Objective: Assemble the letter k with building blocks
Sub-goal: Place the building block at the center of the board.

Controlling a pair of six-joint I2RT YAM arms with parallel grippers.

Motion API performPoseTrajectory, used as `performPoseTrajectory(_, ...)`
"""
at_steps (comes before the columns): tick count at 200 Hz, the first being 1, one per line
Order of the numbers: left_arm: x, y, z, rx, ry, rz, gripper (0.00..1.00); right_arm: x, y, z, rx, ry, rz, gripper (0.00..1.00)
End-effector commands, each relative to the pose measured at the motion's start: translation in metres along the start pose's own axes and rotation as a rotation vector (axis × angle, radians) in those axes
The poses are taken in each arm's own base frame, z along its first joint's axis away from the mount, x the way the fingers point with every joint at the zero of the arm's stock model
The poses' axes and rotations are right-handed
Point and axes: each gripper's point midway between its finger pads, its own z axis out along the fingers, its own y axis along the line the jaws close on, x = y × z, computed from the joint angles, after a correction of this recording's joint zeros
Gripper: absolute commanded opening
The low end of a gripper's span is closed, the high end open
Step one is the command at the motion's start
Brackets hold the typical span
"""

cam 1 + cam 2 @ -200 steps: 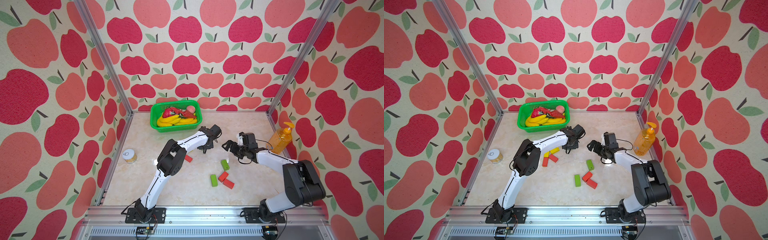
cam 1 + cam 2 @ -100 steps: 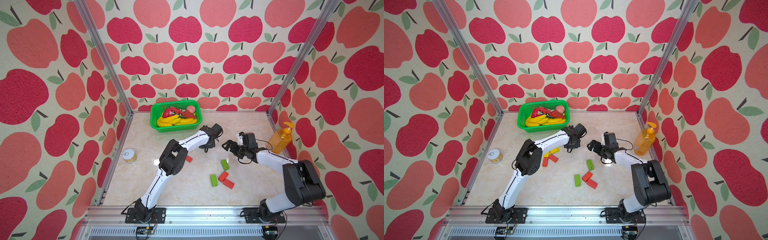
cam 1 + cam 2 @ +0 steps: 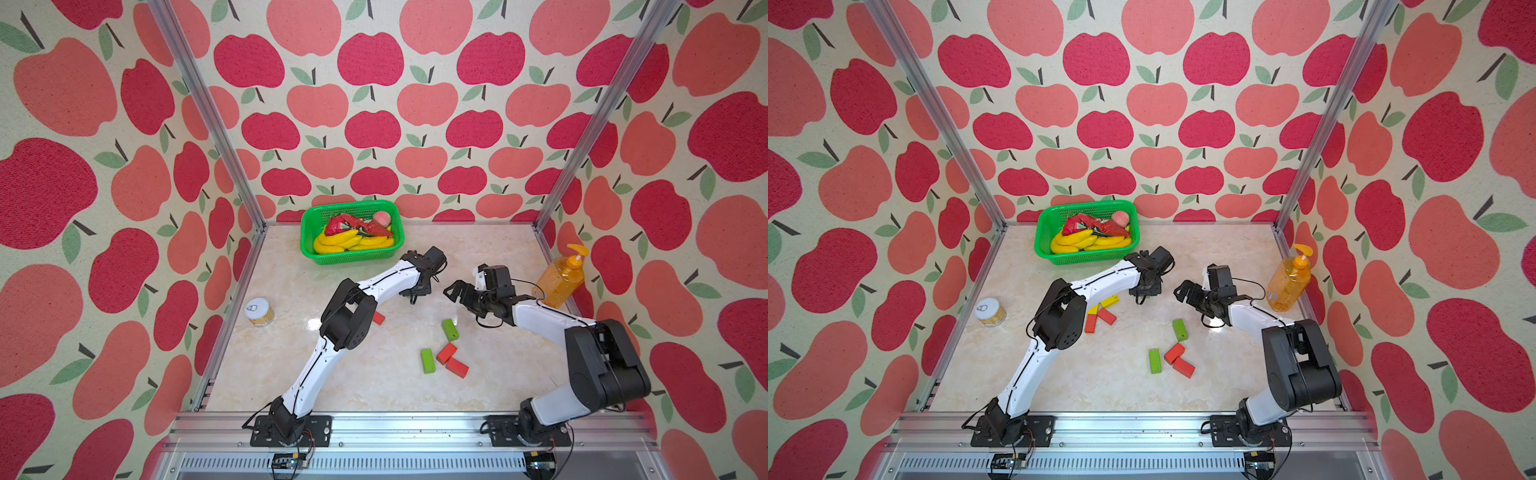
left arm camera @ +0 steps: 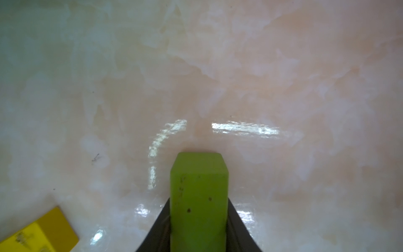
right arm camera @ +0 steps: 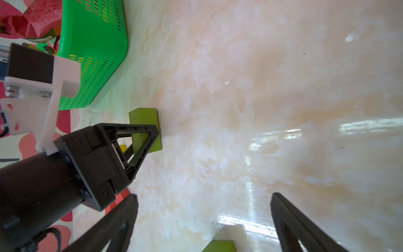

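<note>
My left gripper (image 4: 199, 220) is shut on a green building block (image 4: 199, 192) and holds it low at the table's middle. In the right wrist view that green block (image 5: 145, 128) touches the marble. My right gripper (image 5: 204, 196) stands open to its right, with another green block (image 5: 219, 246) below it. In both top views the left gripper (image 3: 415, 296) faces the right gripper (image 3: 455, 291). Loose on the table lie two green blocks (image 3: 450, 329) (image 3: 427, 360) and two red blocks (image 3: 446, 353) (image 3: 457, 368). By the left arm lie a yellow block (image 3: 1108, 301) and red blocks (image 3: 1106, 316).
A green basket (image 3: 353, 258) with toy bananas stands at the back. An orange soap bottle (image 3: 559, 278) is by the right wall, close to my right arm. A small can (image 3: 259, 311) sits at the left edge.
My left gripper has edged slightly to the right and back with the green block in it. The right arm has not moved.
</note>
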Motion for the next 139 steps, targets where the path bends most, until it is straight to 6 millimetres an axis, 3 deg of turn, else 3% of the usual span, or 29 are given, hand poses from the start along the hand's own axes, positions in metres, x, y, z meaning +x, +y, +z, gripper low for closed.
performPoseTrajectory(1,0.015,0.01,0.02,-0.045,0.062,0.034,0.37,-0.004,0.004,0.002,-0.009,0.011,0.013,0.98)
performPoseTrajectory(83,0.011,0.004,0.013,-0.014,0.05,0.034,0.47,-0.005,0.005,0.001,-0.011,0.009,0.01,0.98)
performPoseTrajectory(139,0.001,0.001,-0.009,-0.013,-0.003,0.051,0.48,-0.005,0.005,0.002,-0.012,0.01,0.011,0.98)
